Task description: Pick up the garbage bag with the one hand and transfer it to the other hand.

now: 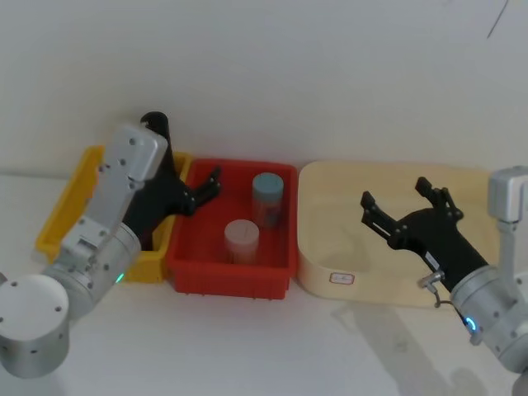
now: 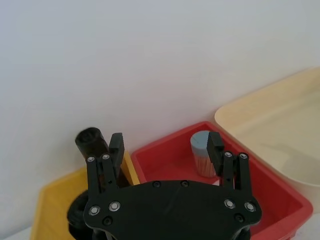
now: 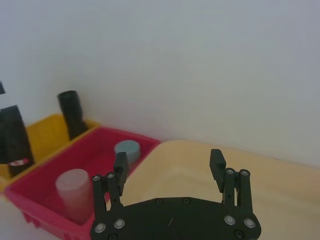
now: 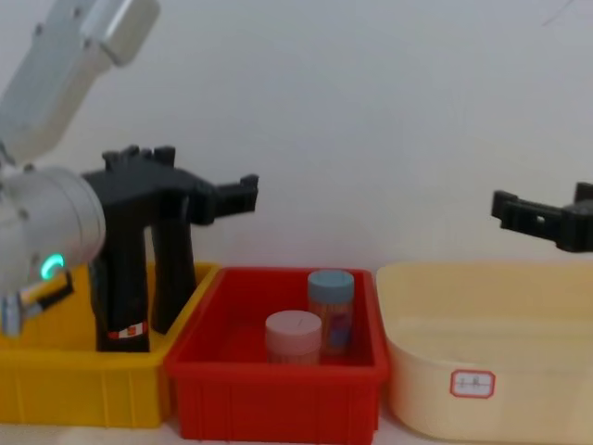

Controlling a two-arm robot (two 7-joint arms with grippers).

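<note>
Upright in the yellow bin (image 4: 83, 385), at the robot's left: the garbage bag (image 4: 120, 287), red-and-white band low on its side. Just beside it, nearer the red bin (image 4: 278, 399), a plain black roll (image 4: 173, 269), also upright; touching or not, impossible to tell. Raised above both rolls, the left pincer (image 1: 206, 188) on the green-ringed arm: released, fingers spread wide, grasping nothing, tips reaching over the red bin's left rear corner. Inside the red bin, two upright containers close together: a blue-capped container (image 4: 331, 306) toward the back, a pale pink container (image 4: 293, 336) in front. Farther right, just beside the red bin, a cream tub (image 4: 519, 389) with a small label on its front wall. Above the tub, the right pincer (image 1: 396, 196) on the blue-ringed arm: likewise released, fingers apart, holding nothing, well apart from the garbage bag. Bins and tub on a white surface (image 1: 247, 346).
</note>
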